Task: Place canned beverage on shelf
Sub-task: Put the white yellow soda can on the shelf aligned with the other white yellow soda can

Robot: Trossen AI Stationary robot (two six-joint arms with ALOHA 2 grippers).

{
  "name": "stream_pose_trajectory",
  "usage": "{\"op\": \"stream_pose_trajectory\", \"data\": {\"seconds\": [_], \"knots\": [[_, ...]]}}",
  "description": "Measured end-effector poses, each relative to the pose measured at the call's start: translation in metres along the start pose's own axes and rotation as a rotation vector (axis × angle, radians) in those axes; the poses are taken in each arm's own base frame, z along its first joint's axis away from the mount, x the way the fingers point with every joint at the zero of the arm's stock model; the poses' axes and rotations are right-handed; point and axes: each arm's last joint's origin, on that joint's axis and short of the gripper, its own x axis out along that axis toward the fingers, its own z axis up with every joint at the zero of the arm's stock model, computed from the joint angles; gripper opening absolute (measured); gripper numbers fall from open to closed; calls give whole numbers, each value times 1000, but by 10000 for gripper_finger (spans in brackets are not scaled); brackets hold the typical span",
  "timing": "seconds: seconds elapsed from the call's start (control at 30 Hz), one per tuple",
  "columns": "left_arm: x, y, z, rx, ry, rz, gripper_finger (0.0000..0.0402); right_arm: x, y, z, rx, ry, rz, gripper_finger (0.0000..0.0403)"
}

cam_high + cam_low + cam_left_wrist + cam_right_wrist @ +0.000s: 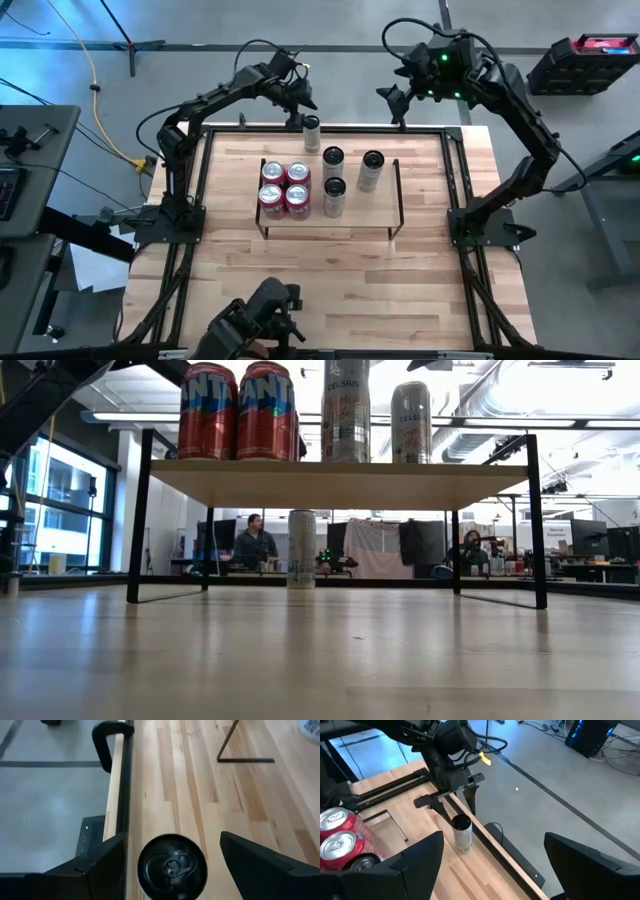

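Note:
A slim silver can (311, 132) with a dark top stands upright on the tabletop near its far edge, behind the shelf (362, 206); the low view shows the can (302, 549) under the shelf board (330, 484). My left gripper (172, 840) hovers open just above and behind it, one finger on either side of the can top (172, 868), touching nothing. The right wrist view shows these fingers (471, 799) a little higher than the can (462, 834). My right gripper (492, 870) hangs open, high over the table's far edge, with nothing between its fingers.
The shelf carries several red cans (285, 186) at its left end and three slim dark-topped cans (334, 196) toward its middle and right. A black rail (122, 795) runs along the table's far edge beside the can. People sit at desks (252, 543) in the room behind.

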Motion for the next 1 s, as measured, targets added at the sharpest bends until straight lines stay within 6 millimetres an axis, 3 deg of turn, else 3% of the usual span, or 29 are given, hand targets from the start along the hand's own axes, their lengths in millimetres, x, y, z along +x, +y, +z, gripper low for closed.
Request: {"op": "stream_pose_trajectory", "data": {"seconds": [0.63, 1.0], "knots": [[10, -1, 1, -22, 59, 80, 310, 14, 2, 1, -9, 23, 4, 330], [29, -6, -20, -40, 87, 57, 310, 14, 2, 1, -6, 22, 4, 330]]}}
